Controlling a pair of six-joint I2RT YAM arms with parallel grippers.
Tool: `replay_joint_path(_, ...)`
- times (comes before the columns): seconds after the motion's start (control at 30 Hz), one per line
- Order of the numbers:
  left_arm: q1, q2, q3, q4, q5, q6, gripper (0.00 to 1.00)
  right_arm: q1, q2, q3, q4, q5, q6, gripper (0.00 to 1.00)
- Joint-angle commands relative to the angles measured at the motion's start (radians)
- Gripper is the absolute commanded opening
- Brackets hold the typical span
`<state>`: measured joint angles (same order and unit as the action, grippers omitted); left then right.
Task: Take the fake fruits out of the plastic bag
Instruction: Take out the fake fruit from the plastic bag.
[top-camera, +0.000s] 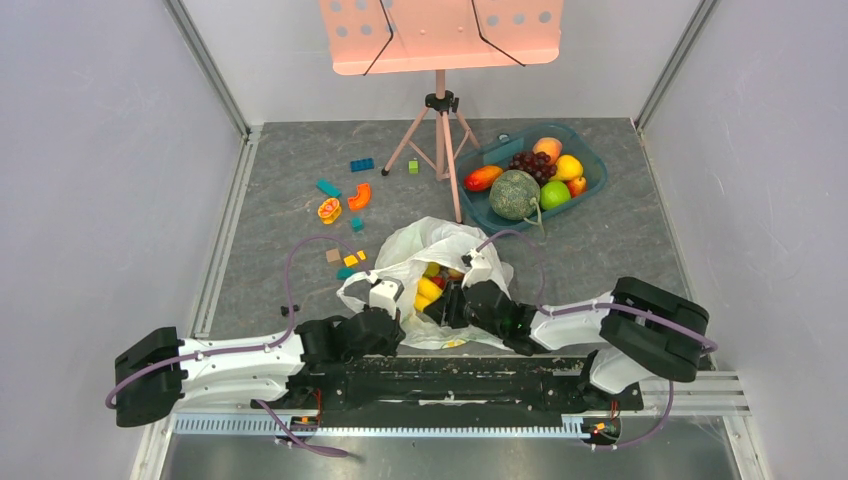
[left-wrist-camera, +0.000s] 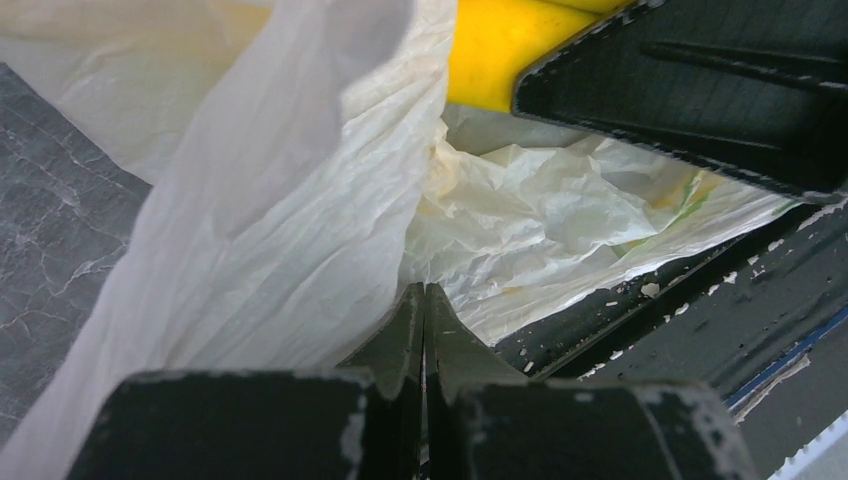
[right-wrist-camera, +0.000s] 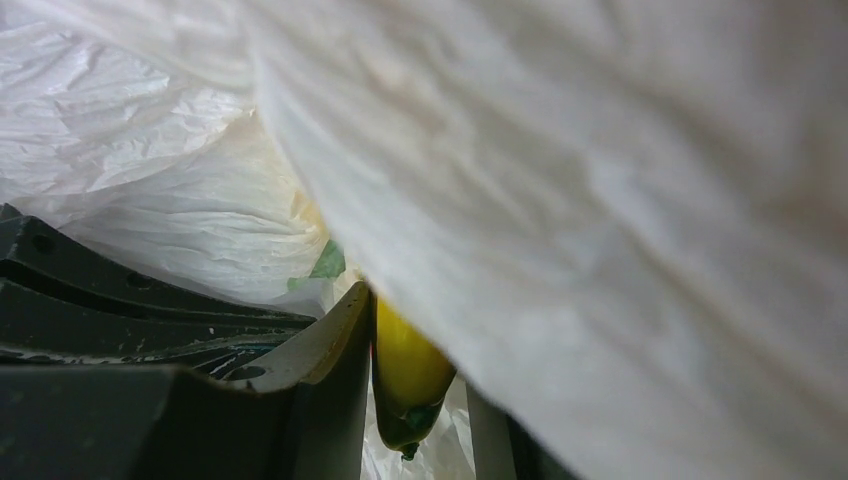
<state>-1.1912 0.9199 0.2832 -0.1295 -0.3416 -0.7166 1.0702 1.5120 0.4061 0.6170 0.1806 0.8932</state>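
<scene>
Your left gripper (left-wrist-camera: 425, 300), pinched together, steadies the plastic bag (left-wrist-camera: 300, 200) — your right gripper (right-wrist-camera: 420, 345) straddles the banana (right-wrist-camera: 405, 385), clamp unclear

The plastic bag (top-camera: 425, 250) lay at the near middle of the table (top-camera: 620, 250), between the two arms, with bananas (top-camera: 428, 290) in its mouth. A stand (top-camera: 440, 140) stood behind it. A tub (top-camera: 590, 160) holding a melon (top-camera: 514, 195) sat behind-right, and small blocks (top-camera: 340, 200) lay behind-left.
</scene>
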Motion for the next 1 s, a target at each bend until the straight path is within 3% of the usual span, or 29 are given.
replay_joint_path(0.0, -0.004, -0.014, 0.031, -0.005, -0.050, -0.017, 0.02, -0.001, -0.089, 0.019, -0.071, 0.061, -0.052, 0.25)
replay_joint_path(0.33, -0.005, -0.025, 0.039, -0.022, -0.068, -0.017, 0.02, 0.013, -0.254, 0.100, -0.472, 0.160, -0.199, 0.22)
replay_joint_path(0.97, -0.004, -0.031, 0.047, -0.028, -0.074, -0.024, 0.02, 0.020, -0.560, 0.209, -0.974, 0.199, -0.311, 0.21)
